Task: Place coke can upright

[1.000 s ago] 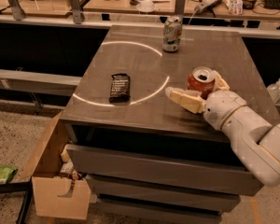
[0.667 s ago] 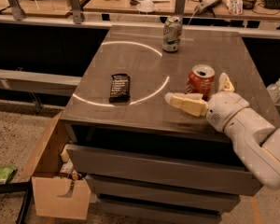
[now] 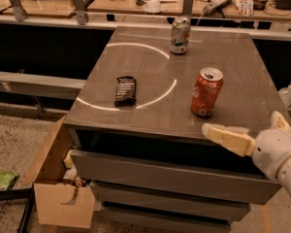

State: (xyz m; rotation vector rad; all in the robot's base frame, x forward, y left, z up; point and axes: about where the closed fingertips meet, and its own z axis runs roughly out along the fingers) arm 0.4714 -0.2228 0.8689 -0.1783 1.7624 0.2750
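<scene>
Gripper sits at the bottom right of the view, level with the front edge of the cabinet top. Its two pale fingers are spread wide apart and hold nothing. One finger stretches out to the left along the front edge, and the other pokes up further right, beside the rounded white wrist.

Just beyond the gripper and a little to its left, the coke can stands upright on the grey top, silver lid facing up. It is clear of both fingers, with a strip of bare surface between it and the nearer one.

Further left of the gripper, past the can, a dark snack bar lies flat on the top, resting across a thin white circle marked on the surface. Far beyond the gripper, near the back edge, a green-and-white can also stands upright, well apart from the red one.

Below the gripper's level, the cabinet front shows stacked drawers. Low and far to the left of them, an open cardboard box rests on the speckled floor, and a green packet lies at the left border. To the right of the gripper, a small clear bottle stands beside the cabinet. A cluttered wooden bench runs across the background.
</scene>
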